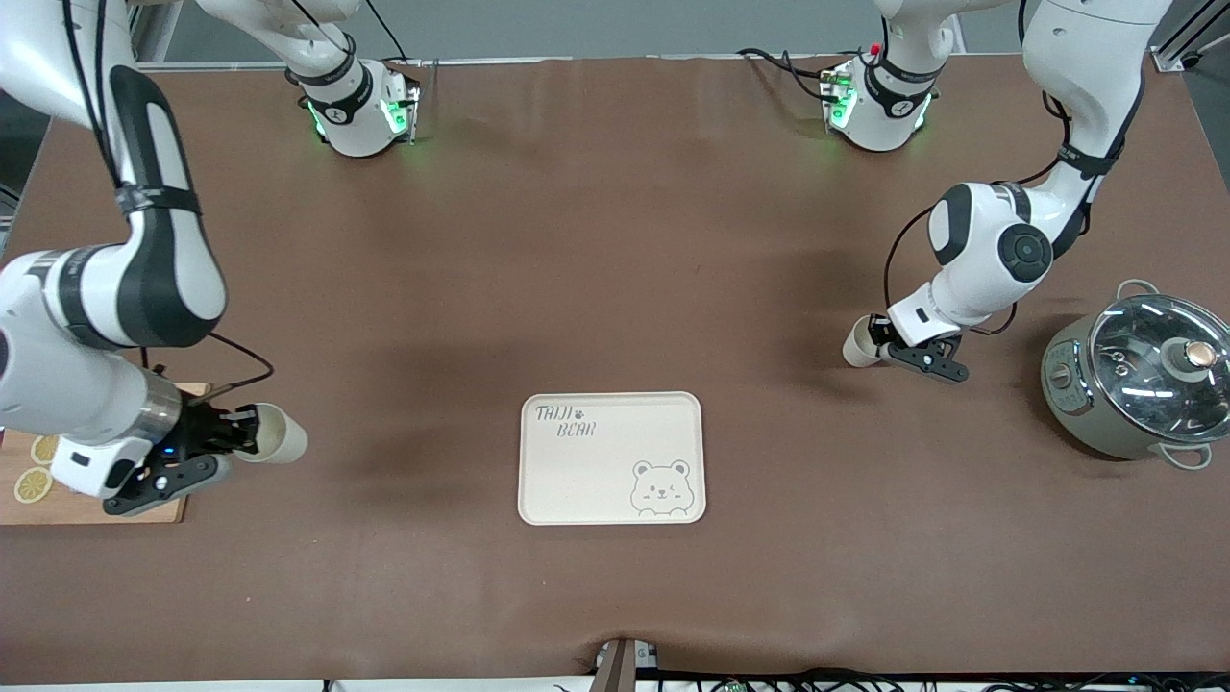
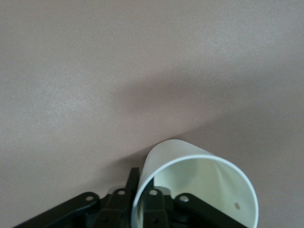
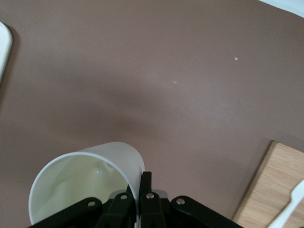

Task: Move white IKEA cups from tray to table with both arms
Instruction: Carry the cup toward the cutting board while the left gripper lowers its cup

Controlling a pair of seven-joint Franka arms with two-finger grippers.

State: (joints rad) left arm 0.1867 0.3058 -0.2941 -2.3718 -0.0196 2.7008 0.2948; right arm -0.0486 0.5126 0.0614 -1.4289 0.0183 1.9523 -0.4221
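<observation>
Two small cream-white tapered cups without handles are both off the cream rounded-rectangle tray, which lies bare near the middle of the brown matte table, its bear face drawing and lettering uncovered. Each cup is carried by one white jointed robot arm.

At the right arm's end of the table, the right gripper is clamped on the wall of one cup, one black finger inside the rim and one outside. The cup is tipped sideways, just beside a wooden cutting board holding lemon slices.

At the left arm's end, the left gripper pinches the rim of the other cup in the same way. That cup is also tilted, low over bare table, well apart from the tray and near a grey-green pot with a glass lid. Whether it touches the table cannot be told.

Judging from this, the lifting off the tray is done. What remains is setting both cups on the table and releasing them.
</observation>
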